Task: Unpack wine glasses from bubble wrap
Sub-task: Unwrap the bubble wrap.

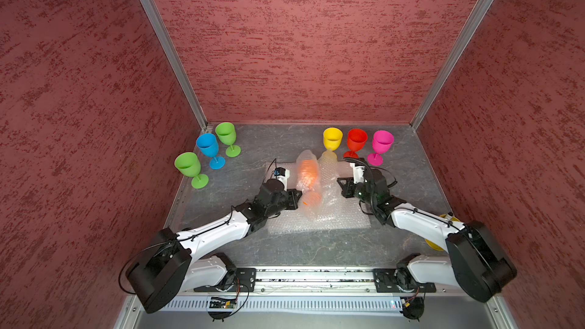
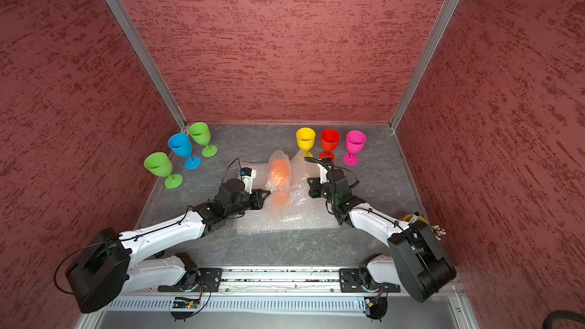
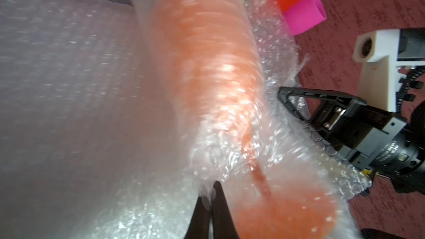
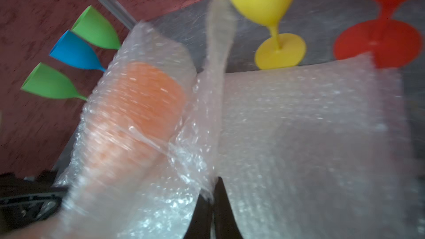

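1. Between my two grippers, at the middle of the grey marbled tabletop (image 1: pixel 316 248), is the orange plastic stemmed goblet (image 1: pixel 307 172). It is rolled inside a tube of clear whitish bubble wrap (image 1: pixel 306 155). Its bowl points toward the red textured back wall (image 1: pixel 300 42) and its round foot points toward my bases.
2. My left gripper (image 3: pixel 210 190) is closed. Its two black fingers pinch a fold of the tube just beside the goblet's stem and foot.
3. My right gripper (image 4: pixel 212 191) is closed too. It nips a layer of wrap where the tube meets a flat bubble sheet (image 4: pixel 310 134).
4. In both top views that sheet spreads under the tube and out toward the front. Its far edge comes close to the feet of the yellow and red goblets; I cannot tell whether it touches them.
5. Both wrist views are blurred, so I cannot tell whether the tube rests on the sheet or hangs just above it.
6. Near the back left corner three unwrapped goblets stand upright: a lime-green plastic goblet (image 1: pixel 187 164) nearest me, a blue plastic goblet (image 1: pixel 207 144) behind it, and a second green goblet (image 1: pixel 225 133) at the corner.
7. Along the back on my right, a yellow goblet (image 1: pixel 332 138), a red goblet (image 1: pixel 357 140) and a pink goblet (image 1: pixel 382 142) stand upright in a row, close together.
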